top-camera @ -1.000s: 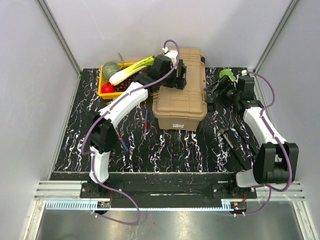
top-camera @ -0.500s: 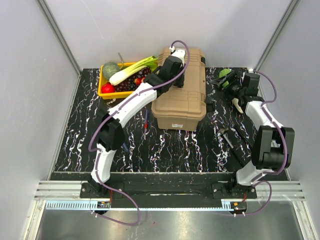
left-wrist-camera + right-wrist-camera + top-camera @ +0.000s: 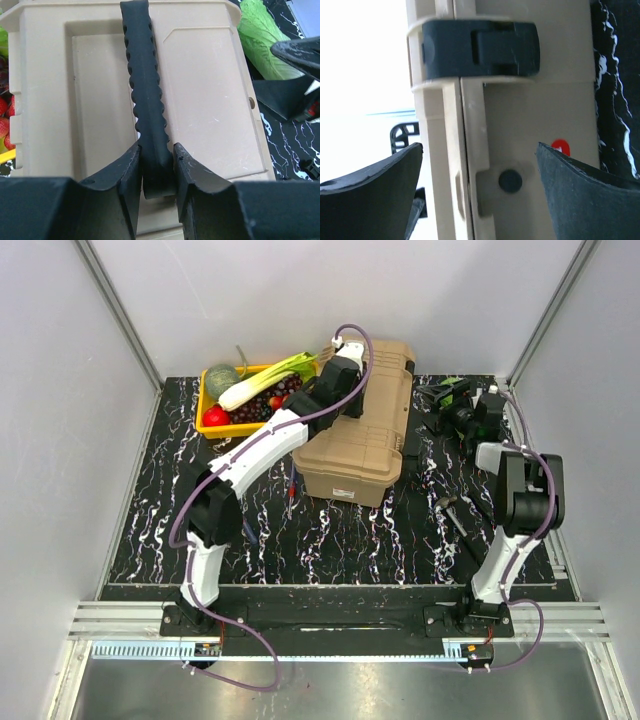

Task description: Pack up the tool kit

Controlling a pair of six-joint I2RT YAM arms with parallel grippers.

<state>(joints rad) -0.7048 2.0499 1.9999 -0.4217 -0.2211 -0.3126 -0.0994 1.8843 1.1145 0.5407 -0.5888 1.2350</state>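
The tan ribbed toolbox [image 3: 362, 430] lies with its lid shut at the back middle of the table. My left gripper [image 3: 346, 378] is above it, shut on the black top handle [image 3: 145, 85], and its fingers [image 3: 125, 185] pinch the handle's near end. My right gripper [image 3: 440, 412] stands open by the box's right side, apart from it. In the right wrist view the open right gripper [image 3: 480, 180] faces the side wall with the black latch [image 3: 480, 47] closed across the seam. A red-handled tool [image 3: 291, 490] lies left of the box. Dark hand tools [image 3: 456, 517] lie to its right.
A yellow crate [image 3: 212, 426] of vegetables and fruit stands at the back left, close to the toolbox. A green lettuce leaf [image 3: 260, 45] lies beyond the box near the right gripper. Grey walls close in the table on three sides.
My left gripper has shut on the handle after being open a second ago. The toolbox has turned and shifted a little to the left. The right arm has reached further toward the back.
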